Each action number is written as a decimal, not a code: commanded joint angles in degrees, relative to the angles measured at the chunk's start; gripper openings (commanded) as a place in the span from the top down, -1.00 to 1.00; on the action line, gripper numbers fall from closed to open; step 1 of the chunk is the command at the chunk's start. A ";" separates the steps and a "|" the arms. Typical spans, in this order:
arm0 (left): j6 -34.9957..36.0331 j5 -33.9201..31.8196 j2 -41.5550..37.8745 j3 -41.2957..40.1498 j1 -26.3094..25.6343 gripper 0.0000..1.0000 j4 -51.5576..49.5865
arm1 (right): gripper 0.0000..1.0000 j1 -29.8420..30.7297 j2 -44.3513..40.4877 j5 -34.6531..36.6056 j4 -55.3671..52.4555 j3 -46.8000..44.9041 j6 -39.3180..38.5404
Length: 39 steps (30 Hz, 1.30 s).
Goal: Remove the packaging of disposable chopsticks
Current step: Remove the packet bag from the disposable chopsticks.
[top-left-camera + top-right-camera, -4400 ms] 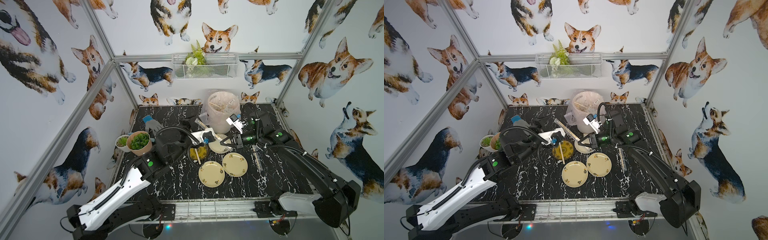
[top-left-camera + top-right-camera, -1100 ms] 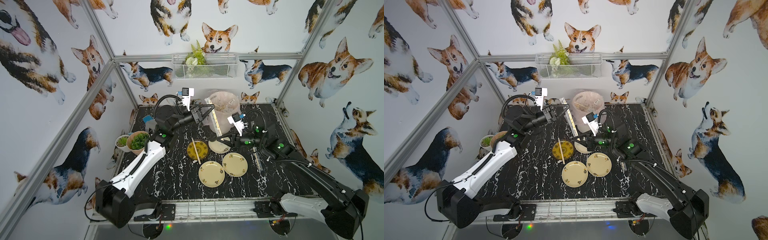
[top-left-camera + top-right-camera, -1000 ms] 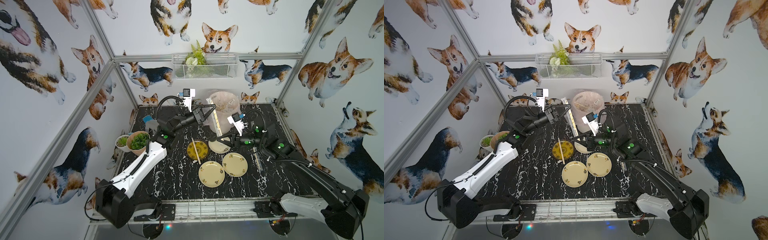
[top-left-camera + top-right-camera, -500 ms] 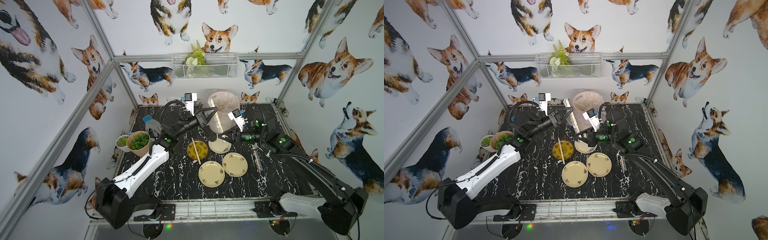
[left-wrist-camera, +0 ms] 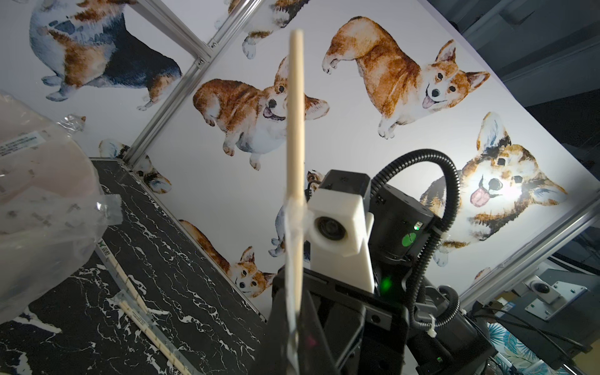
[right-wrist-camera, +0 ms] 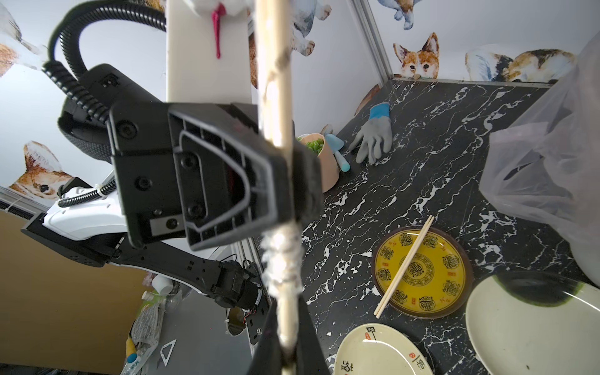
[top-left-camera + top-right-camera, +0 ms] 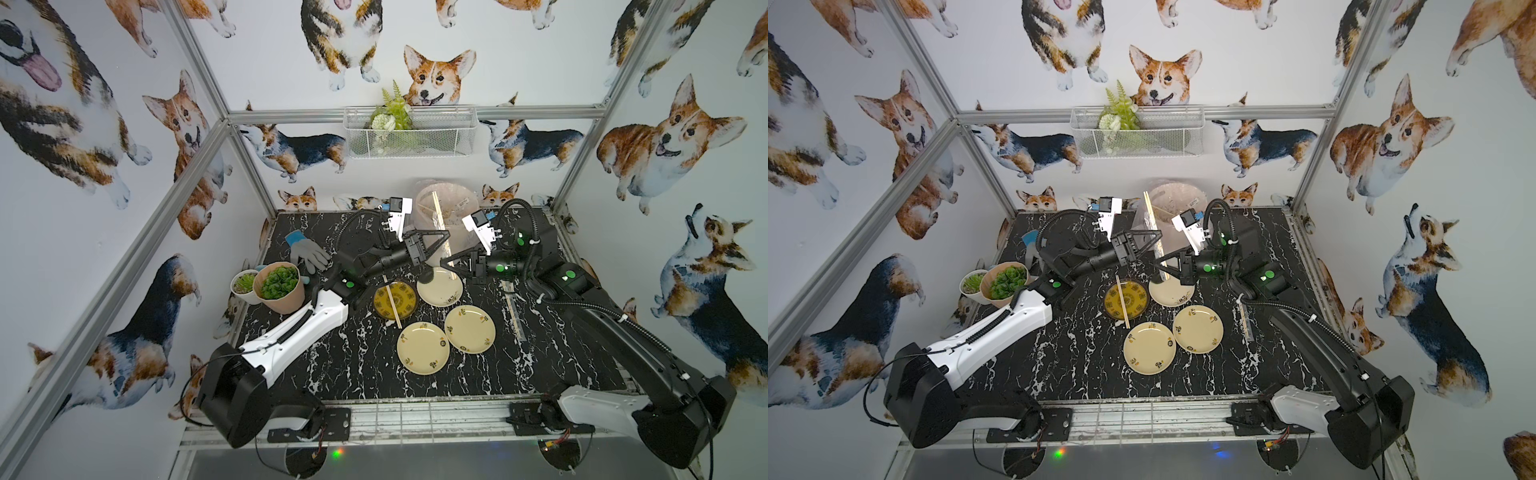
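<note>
Black, white-veined worktop [image 7: 332,365] is carrying a layout that is not changing. The activity is taking place above it, in front of the pink-lined bin [image 7: 467,189].

You are closing your two grippers toward each other. A second ago the left gripper [image 7: 445,236] and the right gripper [image 7: 444,262] were standing a little farther apart. Now they are sitting just beside each other, both clamped tight on the same held chopstick pair [image 7: 437,210], and neither has been opening. You cannot tell whether the pads are biting wood or film.

On the yellow plate [image 7: 409,299] one bare pair [image 7: 392,301] is already lying. Wrapped pairs [image 7: 513,309] are waiting at the worktop's right side.

The held chopstick pair is hanging in the air, tilted, with its upper end reaching over the bin.

The sleeve [image 5: 293,246] is not covering the full length. Bare wood is showing beyond it in the left wrist view, and the film is bunching between the two grippers in the right wrist view.

Judgement: the stripping is progressing but not finishing yet, since the film is still ringing the sticks.
</note>
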 commanded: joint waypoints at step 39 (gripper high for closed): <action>40.56 23.19 -8.11 11.98 0.00 1.00 -53.68 | 0.41 -1.49 -3.94 -6.43 18.66 1.37 2.85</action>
